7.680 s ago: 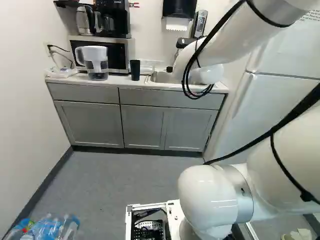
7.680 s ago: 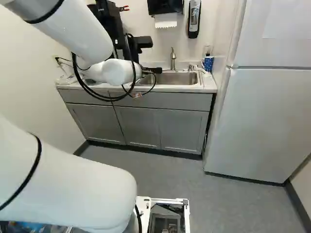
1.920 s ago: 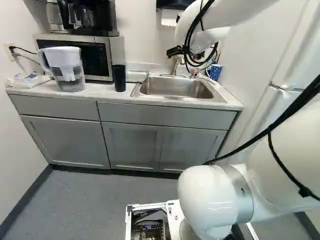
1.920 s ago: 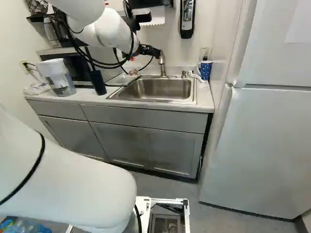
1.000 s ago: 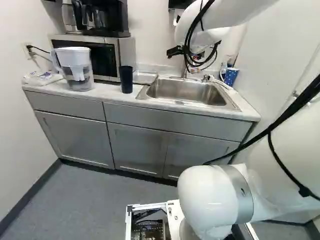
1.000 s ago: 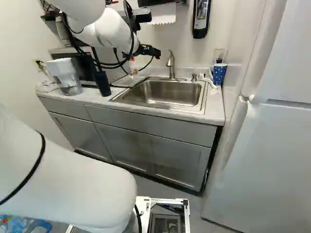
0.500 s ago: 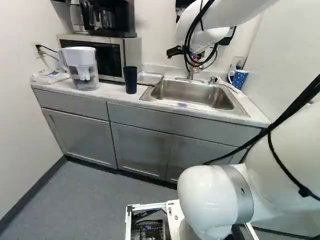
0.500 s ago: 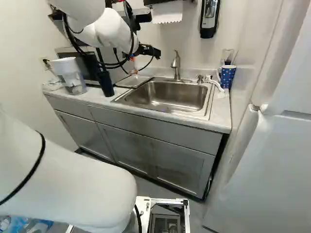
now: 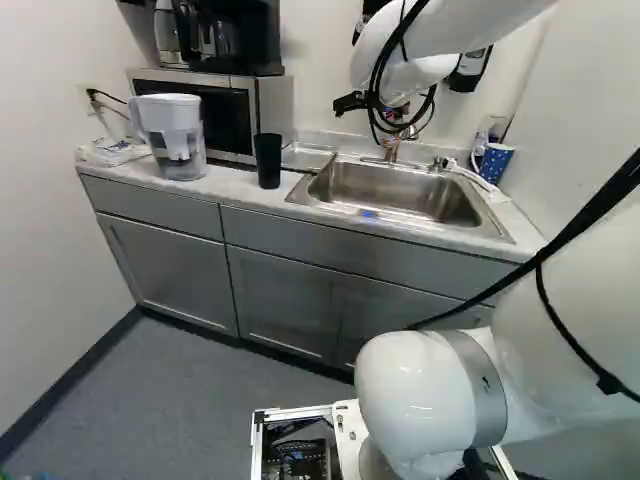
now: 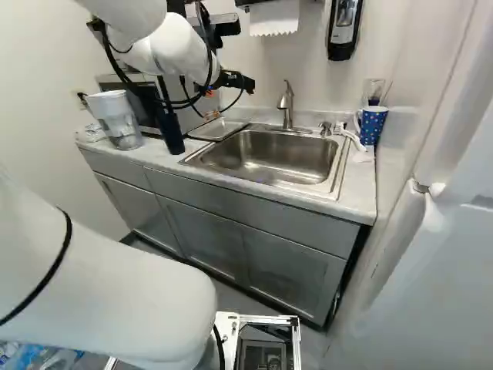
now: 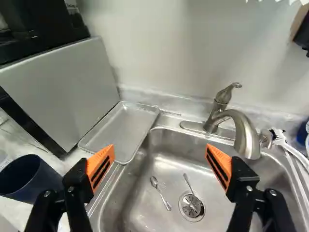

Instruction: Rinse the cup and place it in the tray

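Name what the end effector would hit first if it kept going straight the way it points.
Probably the back rim of the sink or the wall behind it, between the tray and faucet. Depth is unclear; the open end effector might clip the tray first.

The tumbler (image 11: 29, 183) is coloured a deep navy, while the mug (image 10: 373, 123) is dotted white over blue. Silver grey is shared by the tray (image 11: 123, 126), the sink (image 11: 161, 166), the faucet (image 11: 245, 135) and the spoons (image 11: 159, 191). The countertop (image 10: 231, 179) is toned off-white, and the cabinets (image 9: 290, 300) are finished in flat mid-grey. White is worn by the paper towel (image 10: 273, 17) and by the filter pitcher's lid (image 9: 168, 100). The microwave (image 9: 215, 112) is panelled in silver and black. The orange finger pads (image 11: 101, 162) are striped with black.
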Tool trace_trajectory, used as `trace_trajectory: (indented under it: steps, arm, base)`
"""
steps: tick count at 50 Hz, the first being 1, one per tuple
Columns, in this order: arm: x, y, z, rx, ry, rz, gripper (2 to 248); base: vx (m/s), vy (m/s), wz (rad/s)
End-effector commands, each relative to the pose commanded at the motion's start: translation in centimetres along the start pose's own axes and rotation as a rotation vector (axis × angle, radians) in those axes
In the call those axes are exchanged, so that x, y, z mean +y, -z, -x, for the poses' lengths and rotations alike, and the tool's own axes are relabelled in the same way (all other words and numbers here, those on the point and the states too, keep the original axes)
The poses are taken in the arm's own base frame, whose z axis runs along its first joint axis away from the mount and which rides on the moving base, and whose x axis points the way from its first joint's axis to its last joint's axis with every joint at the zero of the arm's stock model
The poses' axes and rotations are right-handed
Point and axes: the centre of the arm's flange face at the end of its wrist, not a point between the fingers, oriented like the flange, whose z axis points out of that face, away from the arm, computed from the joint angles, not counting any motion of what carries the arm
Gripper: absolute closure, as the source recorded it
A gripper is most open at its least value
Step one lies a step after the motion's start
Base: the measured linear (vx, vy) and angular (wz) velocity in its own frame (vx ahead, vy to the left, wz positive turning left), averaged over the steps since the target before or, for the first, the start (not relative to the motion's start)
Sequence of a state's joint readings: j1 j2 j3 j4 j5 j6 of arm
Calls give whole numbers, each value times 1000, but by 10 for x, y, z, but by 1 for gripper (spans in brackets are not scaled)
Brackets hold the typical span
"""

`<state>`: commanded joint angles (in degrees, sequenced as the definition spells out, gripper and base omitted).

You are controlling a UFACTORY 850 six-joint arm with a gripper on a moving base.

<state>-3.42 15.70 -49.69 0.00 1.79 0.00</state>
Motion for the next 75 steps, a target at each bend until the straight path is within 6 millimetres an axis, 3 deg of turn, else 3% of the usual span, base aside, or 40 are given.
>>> trace_trajectory:
  steps: [61,75]
  arm:
    - [0,0,0,0,0,0,3]
    - [0,-12,-6,-5,0,-1,3]
  base:
    - [33,-18,21]
    - [0,0,0]
